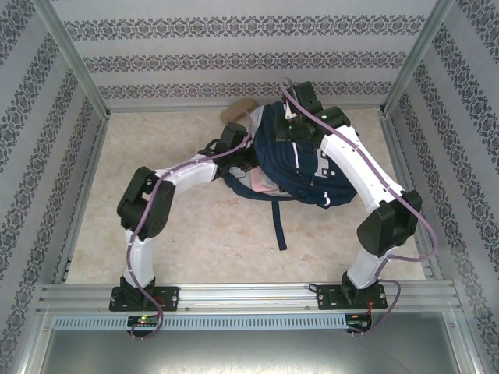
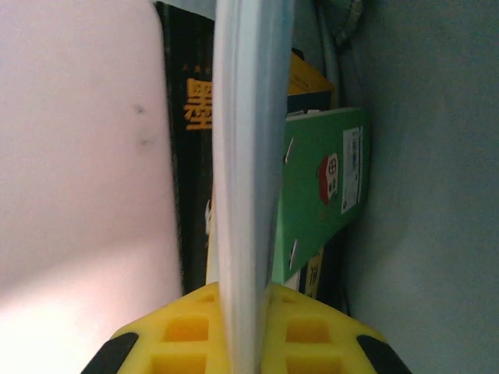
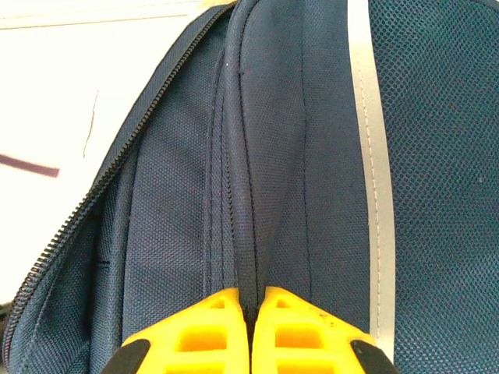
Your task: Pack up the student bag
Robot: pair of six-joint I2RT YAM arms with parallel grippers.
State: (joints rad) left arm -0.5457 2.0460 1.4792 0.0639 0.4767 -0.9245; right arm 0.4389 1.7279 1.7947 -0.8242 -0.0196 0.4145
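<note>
Student bag (image 1: pixel 304 167), navy, lying at the far middle of the surface (image 1: pixel 195 241), seen from above. One dark strap (image 1: pixel 278 226) trailing from it toward the near edge. Left arm (image 1: pixel 183 173) reaching in from the left to the bag's open side, right arm (image 1: pixel 359 167) bent over its right half, with the wrist above the top of the bag. A strip of pink case (image 1: pixel 261 181) at the bag's near-left mouth. A tan lump (image 1: pixel 238 111) just behind the bag, by the far wall; too small to identify.

From the left wrist, inside the bag: left claw (image 2: pixel 243 300) with yellow fingers (image 2: pixel 187 327) closed on a pale slab (image 2: pixel 248 140), held edge-on and running straight up the middle. To the left of the slab, the broad pink face of the case (image 2: pixel 78 195). Between case and slab, a black book (image 2: pixel 191 179) with orange characters. To the right of the slab, a green notebook (image 2: pixel 320 187) with a white label and a red mark, standing upright against more book edges behind it. Farther right, grey-blue lining (image 2: pixel 429 195) of the bag.

From the right wrist, outside the bag: right claw (image 3: pixel 249 300) with yellow fingers (image 3: pixel 203 331) pinched tight on a raised seam (image 3: pixel 245 171) of the navy fabric. An unzipped zipper (image 3: pixel 105 175) curving down the left side, gap widening toward the bottom. A pale grey stripe (image 3: pixel 368 156) running down the right of the seam, mesh fabric beyond it. Pale surface at upper left, with a short dark line on it.
</note>
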